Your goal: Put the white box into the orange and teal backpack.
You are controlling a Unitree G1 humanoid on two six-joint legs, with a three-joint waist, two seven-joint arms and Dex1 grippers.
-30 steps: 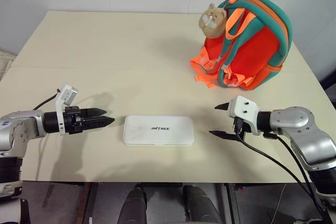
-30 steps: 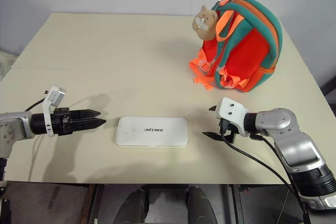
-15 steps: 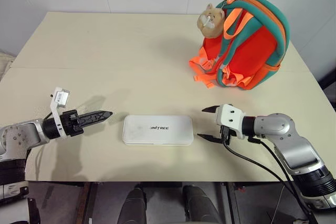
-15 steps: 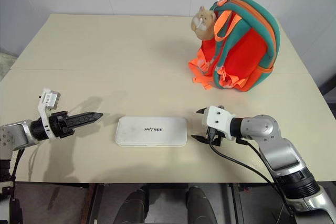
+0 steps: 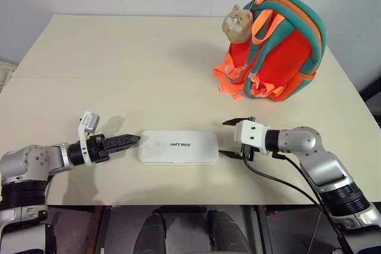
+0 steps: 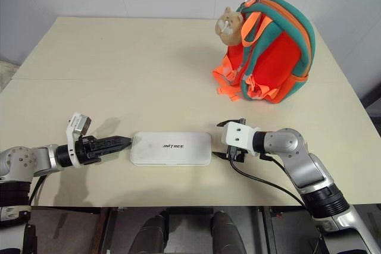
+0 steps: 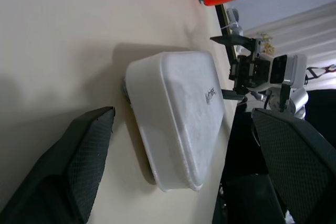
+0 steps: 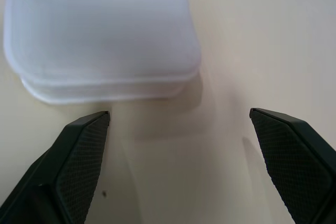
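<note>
On the bench: the white box lies flat near the front edge, well apart from the orange and teal backpack behind it.
Left gripper: fingers spread wide, holding nothing, tips just beside the box's left end.
Right gripper: fingers spread wide too, at the box's right end.
Do it well: press both ends evenly, lift level.
Change: both grippers have come closer to the box.

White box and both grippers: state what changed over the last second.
Both open grippers closed in on the white box: the left gripper came in low to its left end, the right gripper to its right end. Neither grips it yet. The box and the backpack stayed put.
</note>
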